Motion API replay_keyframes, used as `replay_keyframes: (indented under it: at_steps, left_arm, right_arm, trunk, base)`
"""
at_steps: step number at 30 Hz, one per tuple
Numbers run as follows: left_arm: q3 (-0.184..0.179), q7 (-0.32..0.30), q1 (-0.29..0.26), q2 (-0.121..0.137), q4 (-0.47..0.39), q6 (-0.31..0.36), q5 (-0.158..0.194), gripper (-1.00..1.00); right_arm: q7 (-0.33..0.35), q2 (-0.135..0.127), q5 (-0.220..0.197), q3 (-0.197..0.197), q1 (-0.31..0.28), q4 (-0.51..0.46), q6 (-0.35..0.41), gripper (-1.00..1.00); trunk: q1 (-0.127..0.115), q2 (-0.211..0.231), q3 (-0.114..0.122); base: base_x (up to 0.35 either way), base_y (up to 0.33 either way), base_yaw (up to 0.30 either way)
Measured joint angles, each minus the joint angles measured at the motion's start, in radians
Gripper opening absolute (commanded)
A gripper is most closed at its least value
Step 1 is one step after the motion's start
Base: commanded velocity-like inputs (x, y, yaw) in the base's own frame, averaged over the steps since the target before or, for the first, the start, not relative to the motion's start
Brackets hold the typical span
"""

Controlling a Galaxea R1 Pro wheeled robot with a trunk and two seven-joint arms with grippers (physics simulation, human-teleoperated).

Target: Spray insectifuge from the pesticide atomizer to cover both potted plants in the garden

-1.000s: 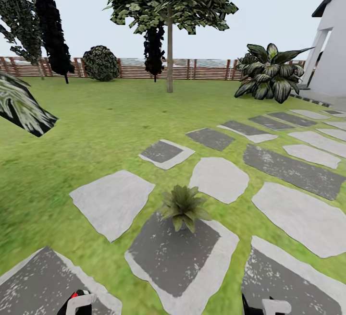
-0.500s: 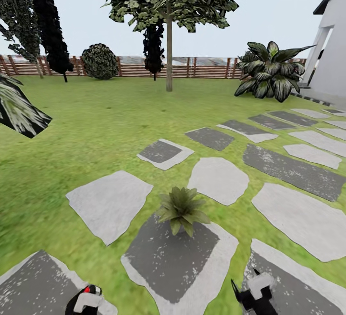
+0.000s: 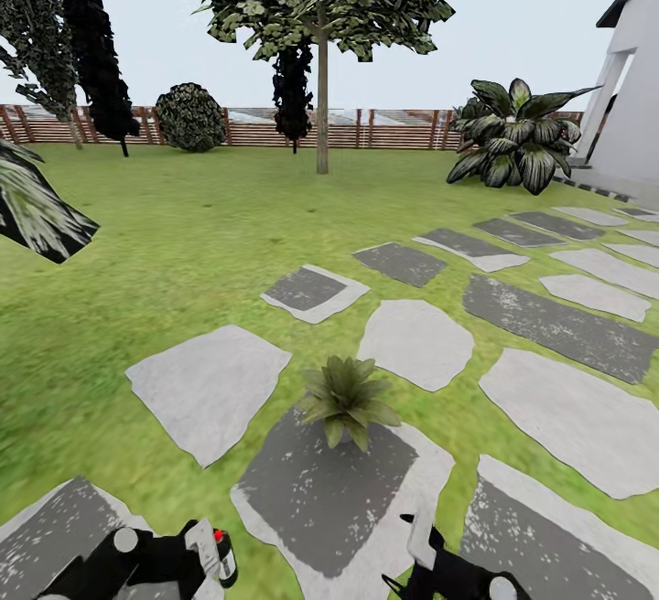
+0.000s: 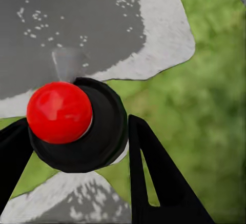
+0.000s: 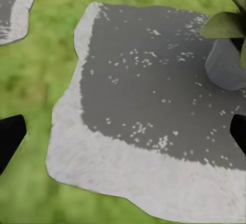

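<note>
Left gripper (image 4: 77, 147) clenched on pesticide atomizer (image 4: 77, 124), right gripper (image 5: 123, 137) released; potted plant (image 3: 348, 396) just ahead on stepping stone (image 3: 339, 481) — risk: spray misaimed, leaves part-covered.

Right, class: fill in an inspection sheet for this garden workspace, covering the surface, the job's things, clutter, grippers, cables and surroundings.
Surface: green lawn with grey stepping stones.
Job's things: a potted plant stands upright on a dark stepping stone; the pesticide atomizer, with a red knob on top, sits between the left gripper's fingers.
Clutter: nothing seen.
Grippers: left gripper closed on the pesticide atomizer; right gripper open, above that stone near the plant's pot.
Cables: nothing seen.
Surroundings: wooden fence, tree, round bush, large broad-leaved plant, white building.
</note>
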Motion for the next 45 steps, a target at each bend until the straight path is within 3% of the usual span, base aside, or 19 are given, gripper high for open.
replay_keyframes:
  at_steps: [5,10,17,18,24,30,34,40,45]
  left_arm:
    - [0.000,-0.046,-0.027,-0.009,-0.025,0.041,-0.089,-1.00]
    - [-0.001,-0.091,-0.035,-0.011,-0.076,0.051,-0.110,-1.00]
    - [-0.002,-0.172,-0.037,-0.011,-0.113,0.065,-0.125,-1.00]
    - [-0.001,-0.176,-0.037,-0.012,-0.115,0.067,-0.133,-1.00]
    - [-0.001,-0.184,-0.037,-0.037,-0.124,0.070,-0.178,-1.00]
    - [-0.002,-0.184,-0.037,-0.096,-0.153,0.071,-0.233,-1.00]
    - [-0.002,-0.184,-0.037,-0.131,-0.176,0.073,-0.267,-1.00]
    - [-0.002,-0.190,-0.037,-0.156,-0.186,0.069,-0.280,-1.00]
    - [-0.003,-0.230,-0.037,-0.163,-0.187,0.061,-0.281,-1.00]
  right_arm:
    - [0.130,0.011,0.003,0.001,-0.012,-0.081,0.028,1.00]
    - [0.237,0.034,0.004,0.000,-0.015,-0.170,0.092,1.00]
    - [0.257,0.066,0.005,0.002,-0.015,-0.194,0.104,1.00]
    - [0.258,0.070,0.005,0.002,-0.015,-0.194,0.104,-1.00]
    - [0.260,0.091,0.006,0.008,-0.016,-0.195,0.104,-1.00]
    - [0.263,0.108,0.004,0.092,-0.021,-0.197,0.106,-1.00]
    - [0.263,0.134,0.004,0.108,-0.030,-0.195,0.106,-1.00]
    - [0.262,0.149,0.005,0.111,-0.036,-0.195,0.106,-1.00]
    - [0.262,0.150,0.006,0.112,-0.037,-0.194,0.106,-1.00]
  trunk:
    - [0.000,0.000,0.000]
    - [0.000,0.000,0.000]
    - [0.000,0.000,0.000]
    - [0.000,0.000,0.000]
    - [0.000,0.000,0.000]
    - [0.000,0.000,0.000]
    - [0.000,0.000,0.000]
    - [0.000,0.000,0.000]
    - [0.000,0.000,0.000]
  base:
    - [0.000,0.000,0.000]
    - [0.000,0.000,0.000]
    - [0.000,0.000,0.000]
    - [0.000,0.000,0.000]
    - [0.000,0.000,0.000]
    - [0.000,0.000,0.000]
    - [0.000,0.000,0.000]
    - [0.000,0.000,0.000]
    - [0.000,0.000,0.000]
